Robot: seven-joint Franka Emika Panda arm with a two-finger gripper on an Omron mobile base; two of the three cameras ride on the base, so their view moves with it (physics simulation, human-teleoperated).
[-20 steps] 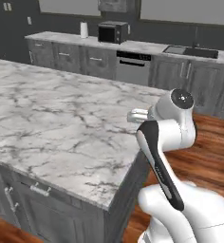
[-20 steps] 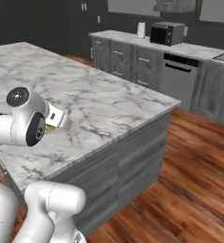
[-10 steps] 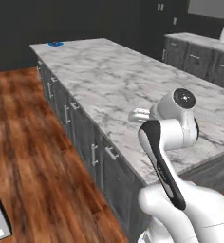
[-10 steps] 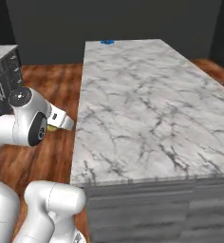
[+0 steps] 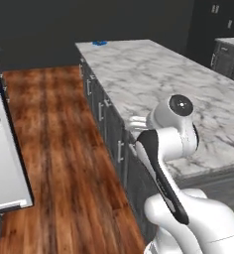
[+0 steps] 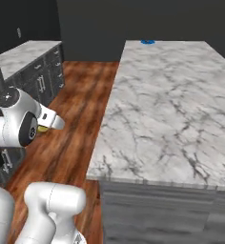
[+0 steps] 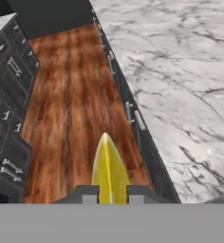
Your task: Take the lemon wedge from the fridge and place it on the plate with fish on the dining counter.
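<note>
In the hand view we are seeing grey cabinets [image 7: 7,95] at left, then wood floor [image 7: 71,95], then the gripper [image 7: 110,193] with its fingers closing on the lemon wedge [image 7: 109,171] — the yellow sliver is pointing up between the tips, over the floor just beside the dining counter [image 7: 180,71]. From the right base view we are noting the plate with fish [image 6: 147,42] sitting at the counter's far end, well apart from the gripper — a small blue patch.

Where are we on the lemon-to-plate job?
Done: the lemon wedge is out of the fridge, clamped in the gripper. In hand: carrying it beside the dining counter. Left: reach the blue plate at the counter's far end and set the wedge on it.
</note>
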